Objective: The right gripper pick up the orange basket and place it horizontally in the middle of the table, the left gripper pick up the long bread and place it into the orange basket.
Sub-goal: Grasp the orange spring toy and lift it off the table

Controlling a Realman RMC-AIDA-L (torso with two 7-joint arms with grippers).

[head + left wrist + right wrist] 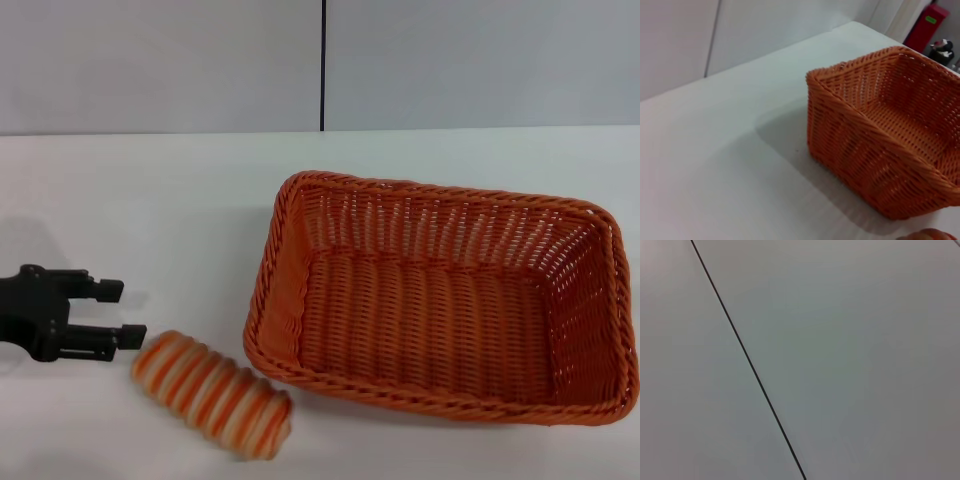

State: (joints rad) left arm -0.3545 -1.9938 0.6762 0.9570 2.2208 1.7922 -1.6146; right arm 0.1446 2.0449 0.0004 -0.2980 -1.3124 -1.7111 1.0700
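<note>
Left tool [112, 312], prongs spread and empty, sits just at the long bread's [213, 393] ten o'clock end. Straddle its middle before pinching; orange basket [440, 300] waits at two o'clock.

A bare lab or test room: a plain white table [180, 200] with grey panelled wall [160, 60] behind it.

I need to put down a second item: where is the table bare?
Bare: the table behind the left gripper, left of the orange basket, and the strip behind it. Crowded: the near left, where the gripper sits beside the long bread, close to the basket's corner.
</note>
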